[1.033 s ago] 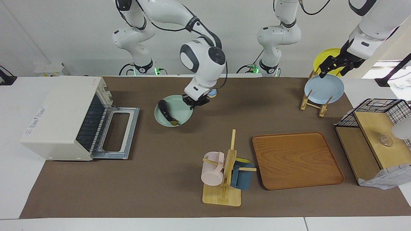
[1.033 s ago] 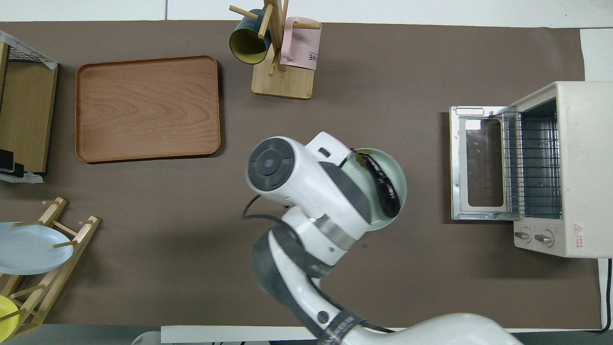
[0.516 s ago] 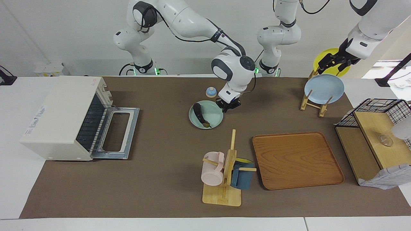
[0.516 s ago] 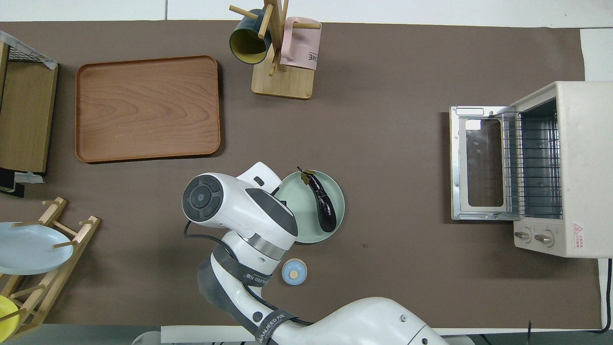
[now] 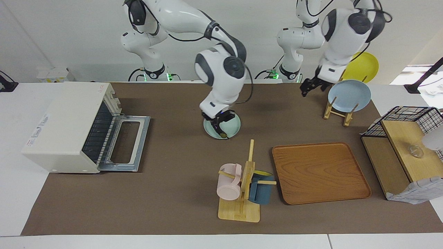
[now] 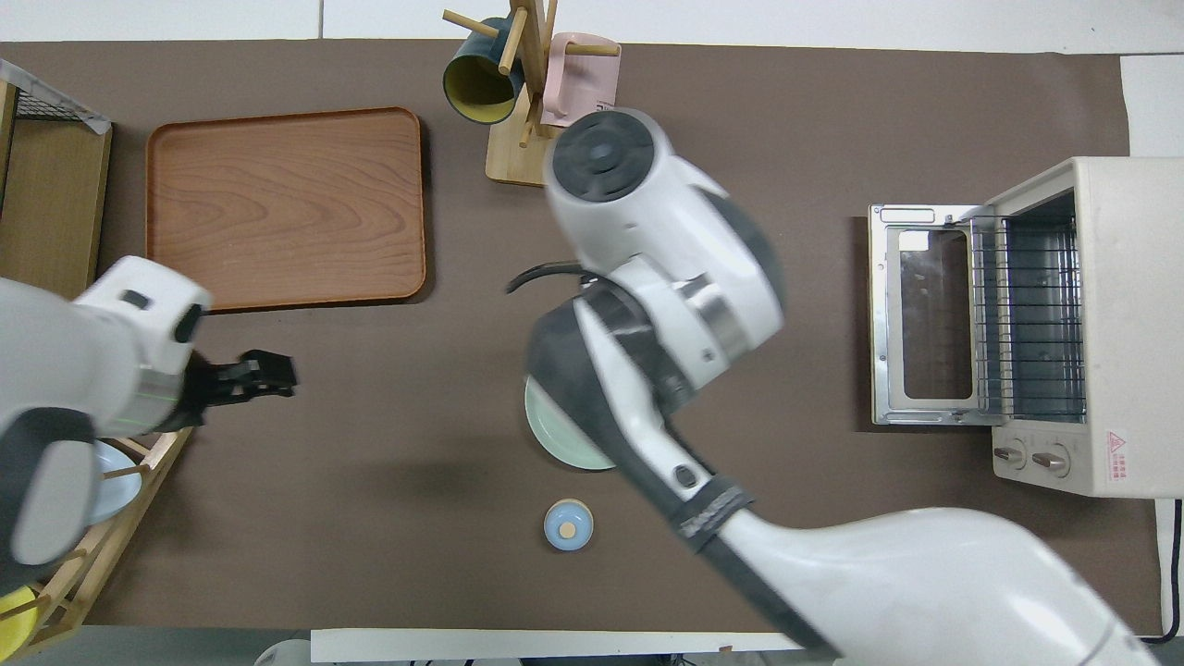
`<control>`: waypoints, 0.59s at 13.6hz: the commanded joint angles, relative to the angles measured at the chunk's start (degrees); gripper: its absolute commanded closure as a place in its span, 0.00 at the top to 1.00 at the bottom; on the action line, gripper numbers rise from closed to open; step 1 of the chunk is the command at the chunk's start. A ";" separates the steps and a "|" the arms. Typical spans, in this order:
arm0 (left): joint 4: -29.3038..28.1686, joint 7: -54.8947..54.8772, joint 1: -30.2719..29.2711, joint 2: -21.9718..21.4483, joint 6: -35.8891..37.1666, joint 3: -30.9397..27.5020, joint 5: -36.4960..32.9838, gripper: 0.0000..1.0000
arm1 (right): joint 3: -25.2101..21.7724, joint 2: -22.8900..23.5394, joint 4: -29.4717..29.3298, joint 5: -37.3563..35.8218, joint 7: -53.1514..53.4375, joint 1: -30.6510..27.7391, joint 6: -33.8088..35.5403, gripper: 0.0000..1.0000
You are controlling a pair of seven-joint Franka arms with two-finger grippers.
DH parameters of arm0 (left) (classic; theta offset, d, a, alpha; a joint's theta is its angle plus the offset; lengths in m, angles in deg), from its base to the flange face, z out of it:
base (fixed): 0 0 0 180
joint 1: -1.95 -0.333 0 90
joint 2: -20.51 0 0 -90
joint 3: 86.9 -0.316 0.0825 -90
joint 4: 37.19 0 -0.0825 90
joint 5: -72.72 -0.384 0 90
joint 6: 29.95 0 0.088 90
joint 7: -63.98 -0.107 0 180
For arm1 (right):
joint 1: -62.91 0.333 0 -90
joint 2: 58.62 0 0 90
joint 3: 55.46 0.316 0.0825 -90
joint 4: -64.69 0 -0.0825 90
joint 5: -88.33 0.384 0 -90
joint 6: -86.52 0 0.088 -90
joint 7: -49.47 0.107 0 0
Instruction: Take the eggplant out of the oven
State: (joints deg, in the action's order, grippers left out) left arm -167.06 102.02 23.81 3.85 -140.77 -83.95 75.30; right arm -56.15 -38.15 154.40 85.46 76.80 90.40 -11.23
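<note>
While our right gripper (image 5: 219,121) hovers directly over the eggplant (image 5: 219,130) on the plate (image 5: 233,129), we cannot tell its finger opening.

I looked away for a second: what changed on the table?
The right claw left the green plate's rim and came down over the eggplant on it. The left claw swung in beside the plate rack. The plate and the open oven stayed put.

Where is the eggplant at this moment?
The eggplant lies on the pale green plate in the middle of the table, out of the oven. In the facing view the right tool is right over it; the overhead view hides it.
</note>
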 commanded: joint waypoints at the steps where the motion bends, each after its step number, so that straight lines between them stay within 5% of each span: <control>1: 1.28 14.48 11.24 9.41 -13.66 -0.75 3.03 1.00 | 1.13 -7.80 18.44 -1.60 -10.06 -9.43 -10.84 0.00; 4: 5.13 19.15 19.52 19.61 -26.43 -0.75 9.46 1.00 | 1.13 -10.19 30.84 -7.66 -13.52 -13.85 -23.07 0.00; 8: 9.80 23.57 25.42 28.69 -33.67 -0.67 10.70 1.00 | 1.13 -9.66 31.49 -13.65 -18.62 -16.05 -23.10 0.00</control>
State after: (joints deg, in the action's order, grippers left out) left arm -160.26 124.48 46.66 29.18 -173.29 -83.52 85.19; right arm -55.90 -45.49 183.96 73.63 60.45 76.02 -33.75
